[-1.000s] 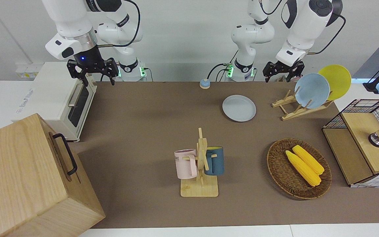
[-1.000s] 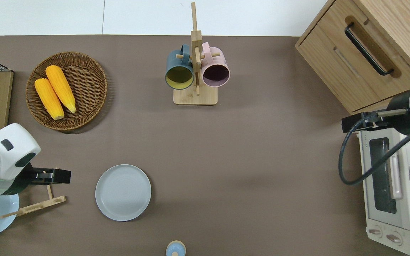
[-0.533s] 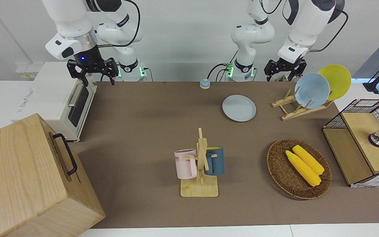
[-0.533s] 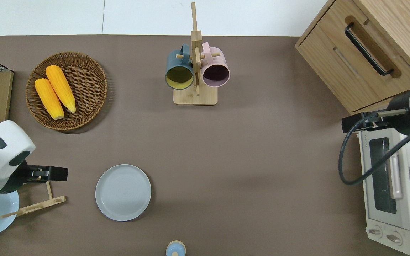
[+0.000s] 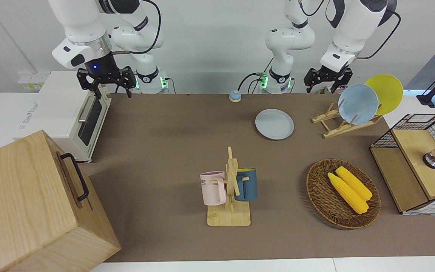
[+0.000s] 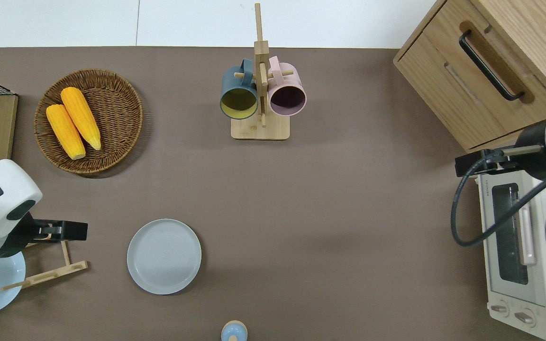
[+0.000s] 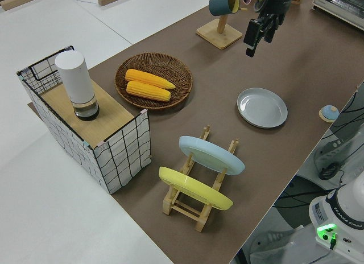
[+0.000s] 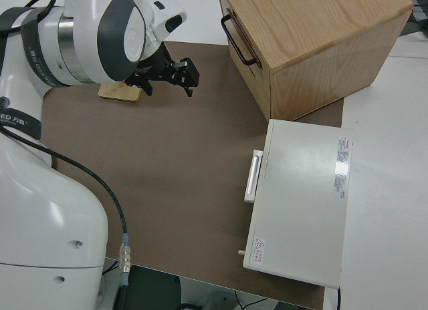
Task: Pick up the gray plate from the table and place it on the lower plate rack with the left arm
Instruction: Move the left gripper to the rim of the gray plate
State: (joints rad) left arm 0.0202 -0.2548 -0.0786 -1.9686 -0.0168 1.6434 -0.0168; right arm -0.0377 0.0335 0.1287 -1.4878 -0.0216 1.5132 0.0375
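I am hovering my left gripper with fingers spread wide, empty, over the plate rack (holding blue and yellow plates). The gray plate is lying flat beside it; my right arm is parked.

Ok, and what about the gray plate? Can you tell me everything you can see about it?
The gray plate is round, pale gray and shallow, with a low raised rim and a smooth look, like ceramic. It is empty and lies flat, right side up, on the brown table. The wooden plate rack stands beside it, toward the left arm's end of the table, with a gap between them. Nothing touches the plate except the table. The left gripper hangs over the rack, not over the plate.
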